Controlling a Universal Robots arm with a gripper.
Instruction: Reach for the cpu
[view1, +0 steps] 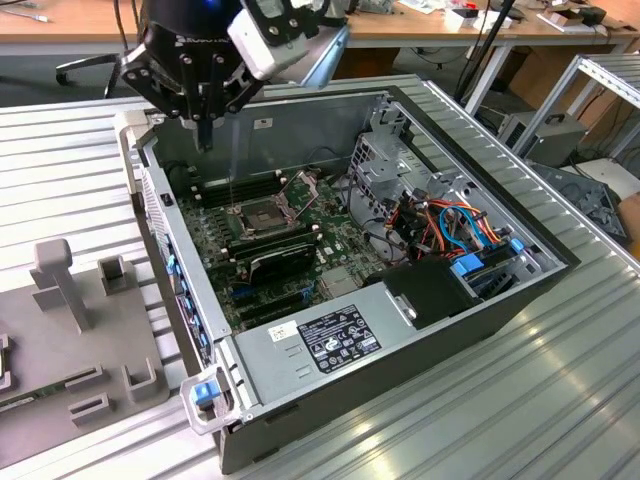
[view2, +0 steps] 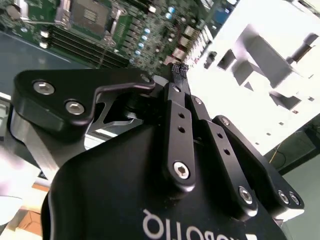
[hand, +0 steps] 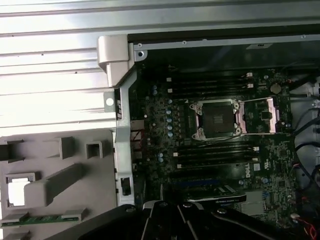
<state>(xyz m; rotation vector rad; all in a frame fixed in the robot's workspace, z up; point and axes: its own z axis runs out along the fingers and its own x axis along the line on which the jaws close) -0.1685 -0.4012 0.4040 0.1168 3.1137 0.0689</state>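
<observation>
So the cpu (view1: 257, 214) is sitting flat in its socket on the green motherboard (view1: 330, 240), down inside the open computer case (view1: 440, 330) lying on the ribbed metal tabletop (view1: 560, 400). You can see it in the first wrist view too (hand: 216, 120), a small dark square ringed by the silvery socket frame (hand: 199, 120), with the hinged plate (hand: 262, 116) flipped open beside it.

The claw (view1: 205, 135) hangs above the case's far edge, well apart from the chip, nothing in it. In the second wrist view its black fingertips (view2: 180, 70) look pressed together, so I'd call it closed and empty.

Handling guess: the chip looks light, thin and totally rigid, but fragile, and the socket underneath it likely is too. Flat smooth top, nothing to hook onto, so I'd pinch it by 2 opposite edges and lift straight up, no tilting or dragging.

Other stuff: long black card (view1: 280, 258) just beside the socket, memory slots near it, and a matte grey plastic fixture tray (view1: 75, 330) with blocky posts on the exterior view's left.
</observation>
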